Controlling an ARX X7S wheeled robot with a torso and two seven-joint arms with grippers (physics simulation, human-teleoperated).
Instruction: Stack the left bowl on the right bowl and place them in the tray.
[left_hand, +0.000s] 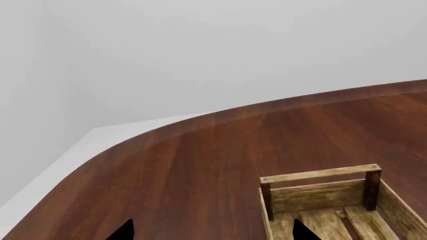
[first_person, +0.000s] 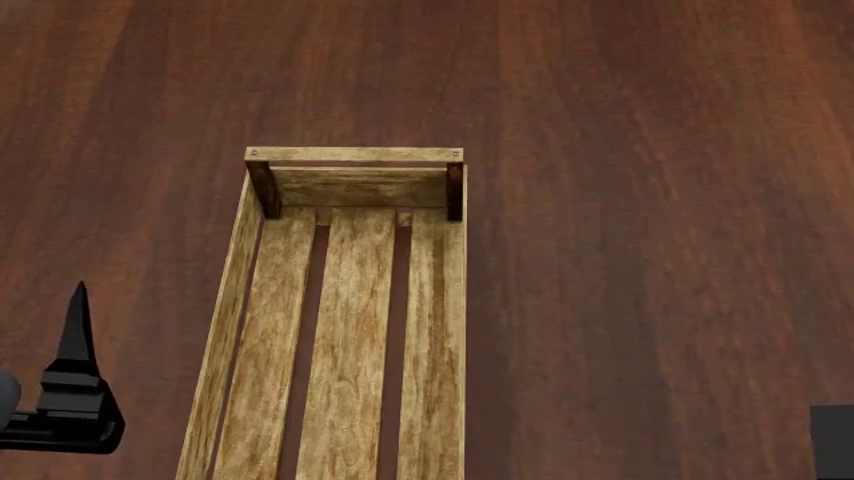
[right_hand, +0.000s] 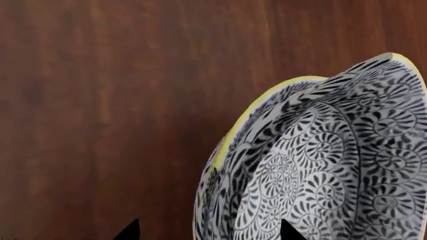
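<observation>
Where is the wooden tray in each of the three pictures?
Left wrist view: only one end of the tray shows, in the lower right corner, with two dark corner posts.
Head view: the tray runs from the middle down to the bottom edge, with nothing in it.
Right wrist view: not in it; patterned bowls fill the frame.
Shared landmark: the dark wooden table, seen in all three.

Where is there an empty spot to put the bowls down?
Inside the tray, the slatted floor between its plank sides is bare as far as the head view shows. The wooden table is bare right of the tray and beyond its end wall. It is crowded under the right gripper, where two patterned bowls sit nested.
</observation>
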